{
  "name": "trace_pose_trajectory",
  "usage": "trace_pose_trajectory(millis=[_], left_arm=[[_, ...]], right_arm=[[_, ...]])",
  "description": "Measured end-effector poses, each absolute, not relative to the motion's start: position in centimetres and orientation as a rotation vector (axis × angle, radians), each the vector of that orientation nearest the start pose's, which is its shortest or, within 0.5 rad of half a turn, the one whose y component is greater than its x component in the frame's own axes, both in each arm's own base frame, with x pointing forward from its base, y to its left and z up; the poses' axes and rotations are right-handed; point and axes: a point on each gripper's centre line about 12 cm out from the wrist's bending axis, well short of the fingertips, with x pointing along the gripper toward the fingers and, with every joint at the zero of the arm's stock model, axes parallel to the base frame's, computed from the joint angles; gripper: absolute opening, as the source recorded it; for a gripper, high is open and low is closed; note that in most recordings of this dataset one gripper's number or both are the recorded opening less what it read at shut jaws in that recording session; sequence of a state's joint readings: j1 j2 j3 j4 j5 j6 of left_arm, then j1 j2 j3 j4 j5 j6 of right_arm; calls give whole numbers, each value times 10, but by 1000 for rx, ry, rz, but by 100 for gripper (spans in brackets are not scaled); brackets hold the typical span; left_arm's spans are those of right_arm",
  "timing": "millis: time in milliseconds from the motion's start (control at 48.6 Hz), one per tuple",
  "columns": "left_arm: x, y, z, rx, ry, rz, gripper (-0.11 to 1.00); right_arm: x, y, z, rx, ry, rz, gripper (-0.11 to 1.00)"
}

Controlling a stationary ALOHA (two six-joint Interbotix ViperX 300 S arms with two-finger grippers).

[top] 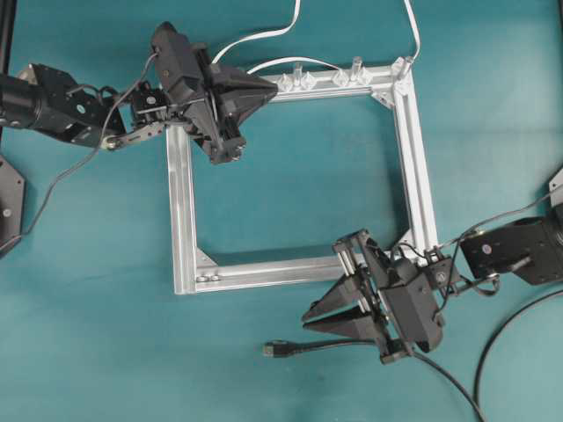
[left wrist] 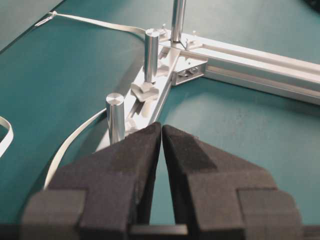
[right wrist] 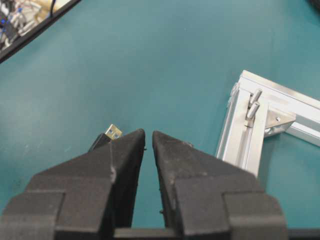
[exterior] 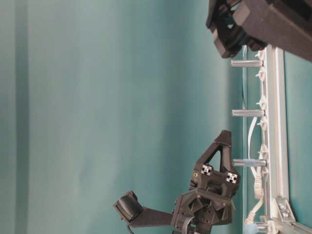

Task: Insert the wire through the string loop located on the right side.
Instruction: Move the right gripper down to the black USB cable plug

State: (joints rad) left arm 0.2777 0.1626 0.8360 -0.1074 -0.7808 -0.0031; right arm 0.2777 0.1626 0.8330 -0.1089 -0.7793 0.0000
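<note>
The wire (top: 325,345) lies on the teal table below the frame, its plug (top: 269,349) pointing left. In the right wrist view the plug's metal tip (right wrist: 113,131) shows just left of my fingers. My right gripper (top: 310,320) hovers beside the wire and above the plug. It is shut apart from a hairline gap and holds nothing (right wrist: 148,134). My left gripper (top: 271,85) sits over the frame's top-left corner, shut and empty (left wrist: 161,125). A thin black strand at the right rail (top: 405,245) may be the string loop, partly hidden by my right wrist.
The square aluminium frame (top: 183,211) lies flat, with upright metal posts (left wrist: 115,117) and clear clips (top: 343,76) along its top rail. White cables (top: 264,35) run off the far edge. Thick black cords (top: 515,325) trail at the lower right.
</note>
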Motion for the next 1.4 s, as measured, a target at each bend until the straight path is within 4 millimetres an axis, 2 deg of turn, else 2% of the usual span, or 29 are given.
trace_pose_trajectory(millis=[41, 103, 165, 350, 411, 473, 555, 637, 679, 720, 761, 1090, 1398], left_arm=[[368, 114, 136, -93, 206, 352, 13], [371, 111, 138, -79, 202, 331, 1], [373, 111, 141, -76, 195, 325, 0], [378, 112, 143, -77, 208, 321, 0], [378, 112, 143, -82, 217, 321, 1], [378, 112, 143, -89, 221, 322, 4], [378, 112, 143, -103, 223, 324, 23], [377, 111, 148, -106, 221, 324, 46], [377, 111, 151, -106, 219, 322, 56], [376, 110, 154, -107, 219, 321, 66], [376, 110, 155, -106, 219, 320, 68], [370, 107, 157, -111, 241, 316, 68], [369, 106, 153, -118, 269, 316, 68]], right_arm=[[368, 114, 135, -98, 209, 360, 22], [368, 114, 134, -101, 218, 361, 10], [368, 115, 133, -106, 237, 361, 1], [367, 114, 128, -118, 282, 359, 2], [369, 114, 129, -110, 279, 357, 11], [370, 114, 130, -109, 274, 357, 26], [371, 115, 132, -110, 269, 357, 50], [372, 115, 133, -104, 267, 353, 75], [372, 115, 132, -97, 269, 346, 83], [372, 115, 133, -90, 269, 340, 85], [373, 114, 133, -84, 268, 332, 84], [372, 116, 133, -4, 281, 268, 84], [360, 138, 135, 104, 257, 182, 84]])
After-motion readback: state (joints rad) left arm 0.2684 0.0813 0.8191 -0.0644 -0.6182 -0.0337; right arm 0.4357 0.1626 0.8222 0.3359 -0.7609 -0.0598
